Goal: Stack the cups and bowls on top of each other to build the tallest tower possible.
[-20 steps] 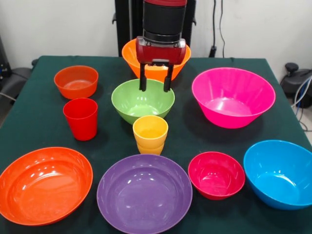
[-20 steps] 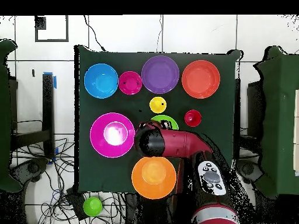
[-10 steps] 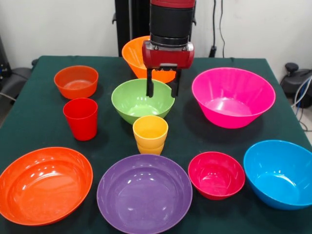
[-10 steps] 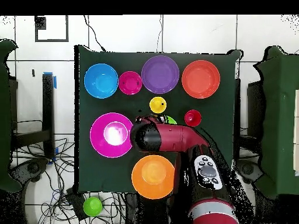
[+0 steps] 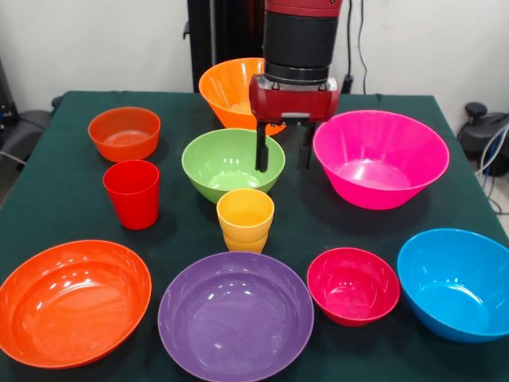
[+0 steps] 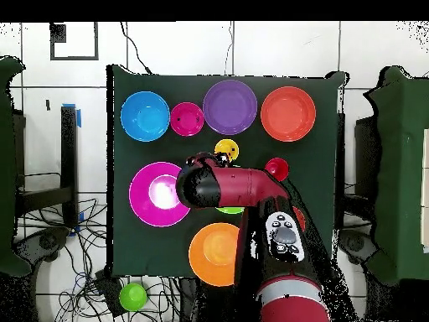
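Glossy plastic bowls ring the dark green surface (image 5: 71, 207). The end effector (image 5: 284, 150), fingers spread and empty, hangs between the green round plastic bowl (image 5: 227, 163) and the magenta-pink round plastic bowl (image 5: 380, 157). The yellow tapered plastic cup (image 5: 245, 220) stands upright just before the green bowl, with the red tapered plastic cup (image 5: 131, 193) well apart.

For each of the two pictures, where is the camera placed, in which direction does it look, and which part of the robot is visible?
Front view: across the table, facing the robot; shows its open gripper over the gap between the glossy green plastic bowl and the large magenta-pink plastic bowl.
Overhead view: above, looking straight down; shows the red and black arm covering most of the green bowl.
Both share the dark green table, the yellow tapered tumbler and the magenta-pink bowl.
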Robot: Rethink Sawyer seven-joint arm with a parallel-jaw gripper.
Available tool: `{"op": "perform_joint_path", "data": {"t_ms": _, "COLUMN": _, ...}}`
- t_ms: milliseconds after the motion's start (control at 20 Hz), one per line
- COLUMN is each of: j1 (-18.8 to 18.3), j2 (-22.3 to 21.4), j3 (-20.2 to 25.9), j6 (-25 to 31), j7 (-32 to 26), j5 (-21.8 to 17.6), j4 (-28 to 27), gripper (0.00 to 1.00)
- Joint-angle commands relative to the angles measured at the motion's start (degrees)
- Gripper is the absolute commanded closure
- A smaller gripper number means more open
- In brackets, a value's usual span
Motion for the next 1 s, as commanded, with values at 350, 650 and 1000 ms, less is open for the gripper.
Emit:
{"op": "perform_joint_path", "data": {"t_ms": 350, "j1": 1.3, "j2": 8.4, "j3": 1.5, "j6": 2.4, "j7": 1.3, "j5": -4.5, "j4": -6.2, "gripper": 0.0}}
{"op": "perform_joint_path", "data": {"t_ms": 650, "j1": 1.5, "j2": 10.1, "j3": 0.7, "j6": 2.1, "j7": 0.9, "j5": -5.0, "j4": -7.2, "gripper": 0.0}}
{"op": "perform_joint_path", "data": {"t_ms": 1000, "j1": 1.1, "j2": 10.5, "j3": 0.1, "j6": 1.0, "j7": 0.9, "j5": -6.3, "j4": -6.4, "gripper": 0.0}}
